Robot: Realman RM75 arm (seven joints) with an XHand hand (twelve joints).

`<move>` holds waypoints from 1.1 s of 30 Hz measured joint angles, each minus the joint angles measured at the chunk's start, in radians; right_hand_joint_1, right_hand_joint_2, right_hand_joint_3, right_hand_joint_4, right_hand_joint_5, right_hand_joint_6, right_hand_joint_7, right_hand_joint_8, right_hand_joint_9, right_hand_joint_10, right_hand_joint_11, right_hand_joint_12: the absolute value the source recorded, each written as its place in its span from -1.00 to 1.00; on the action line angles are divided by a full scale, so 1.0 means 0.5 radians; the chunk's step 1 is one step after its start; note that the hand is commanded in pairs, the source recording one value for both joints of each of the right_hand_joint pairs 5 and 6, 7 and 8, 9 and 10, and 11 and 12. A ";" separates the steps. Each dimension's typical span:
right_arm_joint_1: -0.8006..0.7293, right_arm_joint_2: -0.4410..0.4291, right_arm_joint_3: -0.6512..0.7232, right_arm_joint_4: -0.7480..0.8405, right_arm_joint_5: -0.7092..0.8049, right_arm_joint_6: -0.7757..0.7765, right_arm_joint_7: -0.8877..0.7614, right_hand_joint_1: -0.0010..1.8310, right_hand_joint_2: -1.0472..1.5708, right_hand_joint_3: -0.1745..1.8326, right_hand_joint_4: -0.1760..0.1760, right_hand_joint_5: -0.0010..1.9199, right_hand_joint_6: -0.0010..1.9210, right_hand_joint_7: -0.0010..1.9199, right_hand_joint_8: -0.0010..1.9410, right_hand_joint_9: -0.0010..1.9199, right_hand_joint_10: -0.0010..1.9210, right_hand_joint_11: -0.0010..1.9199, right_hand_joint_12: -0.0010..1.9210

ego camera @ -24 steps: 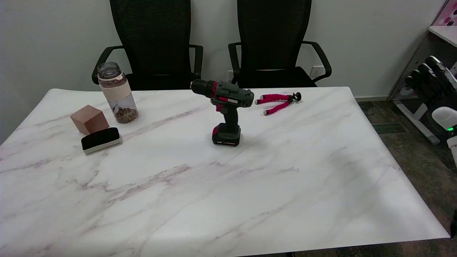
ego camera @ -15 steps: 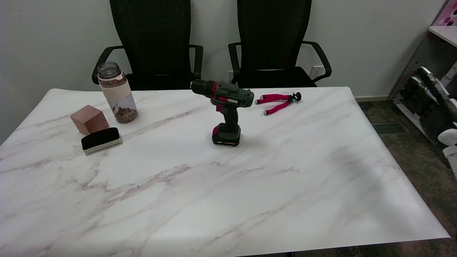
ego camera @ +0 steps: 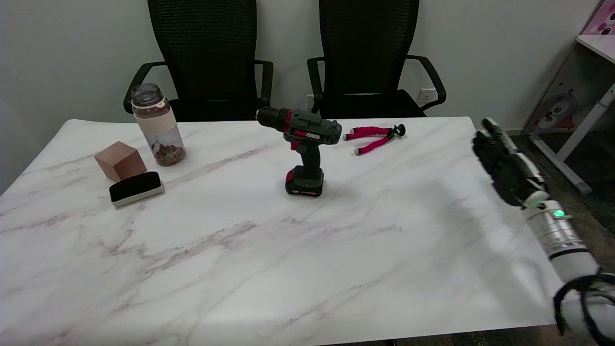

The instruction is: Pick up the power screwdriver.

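While the right hand (ego camera: 504,163) hangs over the table's right edge, its black fingers (ego camera: 486,149) lie stretched out and close together, grasping nothing. Behind it runs a white forearm with a ribbed metal wrist and a green light. One power screwdriver (ego camera: 303,151) stands upright on its blocky battery base near the middle of the glossy marble-patterned table (ego camera: 307,250), well apart from the hand, chuck pointing left. Just beyond it lies one small tripod (ego camera: 375,137) with bendy pink legs. At far left sit one clear plastic bottle (ego camera: 156,126), one brown cube (ego camera: 120,161) and one flat black-topped eraser (ego camera: 136,188). Two black mesh chairs (ego camera: 367,57) stand behind.
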 measured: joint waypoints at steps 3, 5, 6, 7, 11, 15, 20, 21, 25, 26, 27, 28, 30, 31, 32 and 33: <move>0.124 -0.106 -0.038 0.036 -0.123 -0.063 0.031 0.02 -0.86 -0.09 1.00 -0.89 -0.89 -0.89 -0.89 -0.88 -0.88 -0.97 -0.97; 0.199 -0.161 -0.064 0.049 -0.187 -0.103 0.045 0.02 -0.84 -0.08 1.00 -0.88 -0.88 -0.88 -0.89 -0.87 -0.87 -0.95 -0.95; 0.231 -0.186 -0.076 0.052 -0.216 -0.123 0.051 0.02 -0.84 -0.06 1.00 -0.87 -0.87 -0.87 -0.88 -0.87 -0.87 -0.94 -0.94; 0.269 -0.214 -0.090 0.056 -0.250 -0.145 0.057 0.02 -0.83 -0.07 1.00 -0.87 -0.87 -0.87 -0.87 -0.86 -0.86 -0.92 -0.92; 0.408 -0.315 -0.136 0.064 -0.365 -0.232 0.077 0.06 -0.83 -0.04 1.00 -0.87 -0.87 -0.87 -0.87 -0.84 -0.84 -0.86 -0.86; 0.534 -0.420 -0.171 0.074 -0.461 -0.319 0.089 0.06 -0.83 -0.05 1.00 -0.87 -0.87 -0.87 -0.87 -0.83 -0.83 -0.84 -0.84; 0.677 -0.547 -0.202 0.116 -0.575 -0.430 0.101 0.02 -0.89 -0.16 1.00 -0.84 -0.84 -0.84 -0.84 -0.82 -0.82 -0.84 -0.84; 0.704 -0.572 -0.208 0.130 -0.596 -0.450 0.103 0.02 -0.90 -0.17 1.00 -0.83 -0.83 -0.83 -0.84 -0.82 -0.82 -0.84 -0.84; 0.802 -0.665 -0.225 0.187 -0.683 -0.524 0.108 0.03 -0.93 -0.18 1.00 -0.80 -0.80 -0.80 -0.80 -0.82 -0.82 -0.85 -0.85; 0.825 -0.687 -0.228 0.204 -0.704 -0.540 0.109 0.05 -0.93 -0.18 1.00 -0.79 -0.79 -0.79 -0.80 -0.81 -0.81 -0.86 -0.86; 0.844 -0.705 -0.231 0.217 -0.720 -0.553 0.109 0.06 -0.94 -0.18 1.00 -0.79 -0.79 -0.79 -0.79 -0.81 -0.81 -0.86 -0.86; 0.871 -0.733 -0.234 0.241 -0.747 -0.576 0.110 0.06 -0.94 -0.19 1.00 -0.78 -0.78 -0.78 -0.78 -0.81 -0.81 -0.86 -0.86; 0.909 -0.771 -0.239 0.271 -0.781 -0.605 0.107 0.08 -0.95 -0.18 1.00 -0.78 -0.78 -0.78 -0.78 -0.81 -0.81 -0.87 -0.87; 0.935 -0.797 -0.241 0.290 -0.803 -0.624 0.100 0.09 -0.96 -0.17 1.00 -0.77 -0.77 -0.77 -0.78 -0.81 -0.81 -0.87 -0.87; 0.953 -0.817 -0.244 0.306 -0.820 -0.643 0.092 0.09 -0.96 -0.16 1.00 -0.77 -0.77 -0.77 -0.77 -0.81 -0.81 -0.88 -0.88; 0.967 -0.830 -0.245 0.315 -0.830 -0.655 0.086 0.10 -0.97 -0.16 1.00 -0.77 -0.77 -0.77 -0.77 -0.80 -0.80 -0.88 -0.88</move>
